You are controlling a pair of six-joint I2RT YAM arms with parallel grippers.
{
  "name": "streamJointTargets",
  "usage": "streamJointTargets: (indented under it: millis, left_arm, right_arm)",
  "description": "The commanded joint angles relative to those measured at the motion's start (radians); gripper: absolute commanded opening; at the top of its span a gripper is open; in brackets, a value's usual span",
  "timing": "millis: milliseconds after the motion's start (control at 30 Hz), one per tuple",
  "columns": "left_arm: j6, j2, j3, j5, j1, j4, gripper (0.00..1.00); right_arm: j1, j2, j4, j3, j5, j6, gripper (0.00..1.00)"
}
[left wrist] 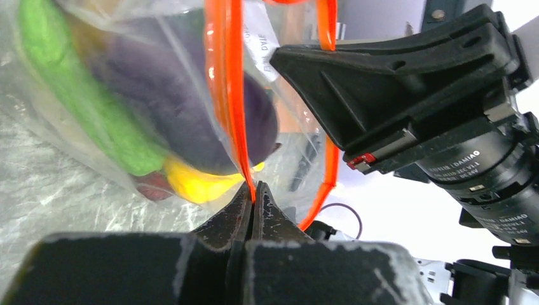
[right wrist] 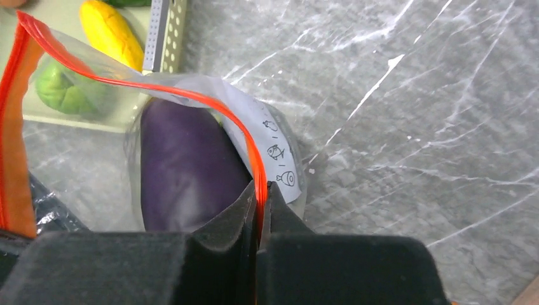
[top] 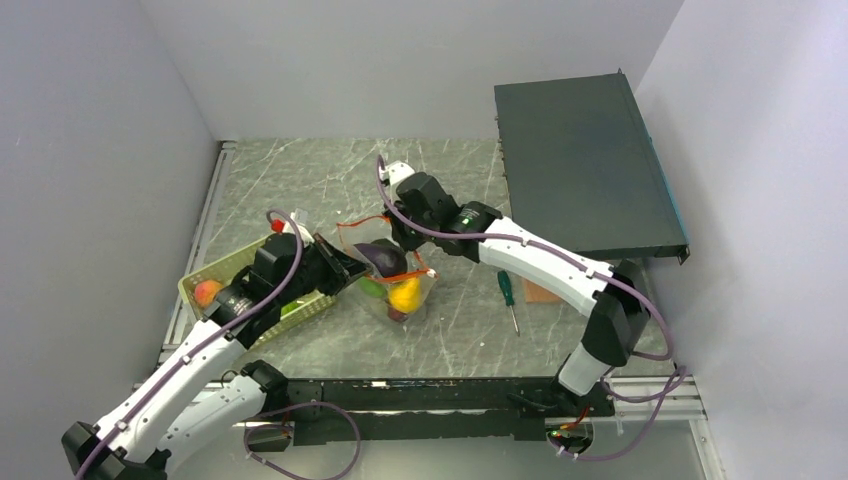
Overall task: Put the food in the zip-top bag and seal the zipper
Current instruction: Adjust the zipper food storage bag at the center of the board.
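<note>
- The marble table (top: 300,180) spreads out under both claws. A dark flat case (top: 585,165) sits well off to the right of my right claw, tilted against the wall.
- The green slatted basket (top: 215,275) lies under my left arm, behind the left claw, with an orange fruit (top: 207,292) in it.
- The zip-top bag (top: 420,290) is stretched between the two claws, its belly resting on the table below them.
- My left claw (left wrist: 253,194) is pinched tight on one side of the bag's mouth, and my right claw (right wrist: 259,190) is pinched tight on the opposite side.
- A purple eggplant (right wrist: 184,165) sits in the bag's mouth just beyond the right claw's fingertips. A yellow piece (top: 405,295) and a green piece (top: 372,288) lie deeper in the bag.
- A green-handled screwdriver (top: 508,295) lies on the table to the right of the right claw, apart from the bag.
- The zipper (left wrist: 225,95), a thin red-orange strip, runs from one claw to the other with its two sides apart.
</note>
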Motion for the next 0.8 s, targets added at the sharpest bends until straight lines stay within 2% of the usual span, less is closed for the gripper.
streamJointTargets:
  millis: [0,67,167,233,367,467,533,633,767]
  left_arm:
    - [0.044,0.002,0.172,0.046,-0.002,-0.014,0.0]
    - [0.04,0.0,0.235,0.084,-0.005,-0.013,0.0]
    - [0.007,-0.027,0.217,0.086,-0.012,0.01,0.0]
    - [-0.004,-0.05,0.17,0.045,-0.013,0.014,0.0]
    - [-0.05,-0.07,0.005,-0.009,-0.013,0.043,0.0]
    - [-0.064,-0.038,-0.115,0.006,-0.007,0.126,0.0]
    - [-0.058,0.003,-0.132,0.055,0.007,0.164,0.0]
    - [-0.003,0.031,-0.035,0.119,0.019,0.162,0.0]
    - [0.1,0.051,0.202,0.085,0.014,0.014,0.0]
  right_arm:
    - [0.025,-0.071,-0.018,0.131,0.064,-0.055,0.0]
    - [0.027,-0.099,-0.039,0.164,0.05,-0.064,0.0]
    - [0.028,-0.112,-0.065,0.183,-0.005,-0.048,0.0]
    - [0.028,-0.119,-0.038,0.135,-0.055,-0.027,0.0]
    - [0.026,-0.114,0.042,0.006,-0.053,0.029,0.0]
    - [0.026,-0.097,0.104,-0.055,-0.051,0.034,0.0]
    - [0.028,-0.073,0.091,-0.035,-0.03,0.016,0.0]
    - [0.028,-0.063,0.012,0.063,-0.001,-0.03,0.0]
    - [0.028,-0.099,-0.011,0.141,-0.032,-0.045,0.0]
